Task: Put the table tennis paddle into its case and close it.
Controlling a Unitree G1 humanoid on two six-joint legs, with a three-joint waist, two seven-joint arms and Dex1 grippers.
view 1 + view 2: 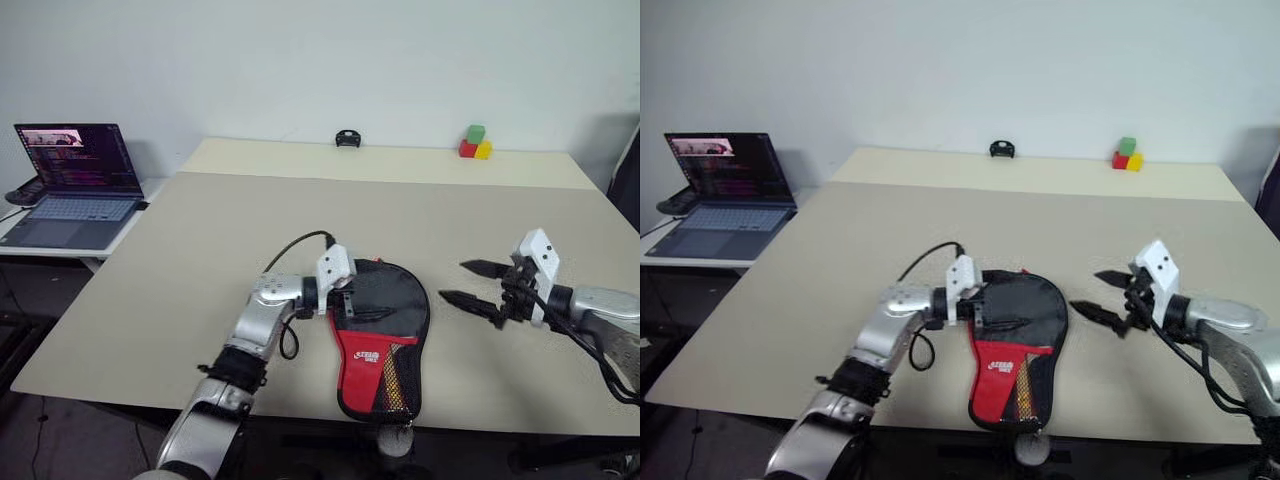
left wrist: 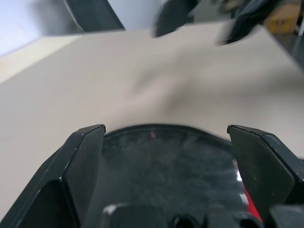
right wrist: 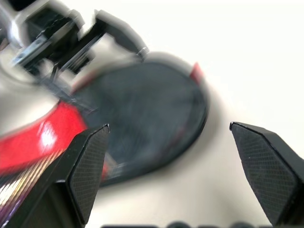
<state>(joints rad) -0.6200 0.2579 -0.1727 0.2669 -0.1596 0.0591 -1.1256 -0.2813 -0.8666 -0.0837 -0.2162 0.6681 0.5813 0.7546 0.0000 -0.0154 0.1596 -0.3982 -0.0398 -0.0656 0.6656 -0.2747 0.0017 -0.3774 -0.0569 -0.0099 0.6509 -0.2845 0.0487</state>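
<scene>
The case (image 1: 383, 345) lies flat near the table's front edge, its black round end pointing away and its red panel and mesh pocket toward me. The table tennis paddle is hidden. My left gripper (image 1: 362, 300) hangs just above the left side of the case's black round end, pointing right, its fingers open with nothing between them. The left wrist view shows the black fabric (image 2: 166, 166) below the spread fingers (image 2: 80, 156). My right gripper (image 1: 455, 281) floats open a short way to the right of the case, pointing at it, clear of the fabric (image 3: 147, 109).
The beige table (image 1: 200, 260) runs wide to the back and sides. At its far edge sit a small black object (image 1: 347, 138) and stacked green, red and yellow blocks (image 1: 475, 143). An open laptop (image 1: 75, 185) stands on a lower side table to the left.
</scene>
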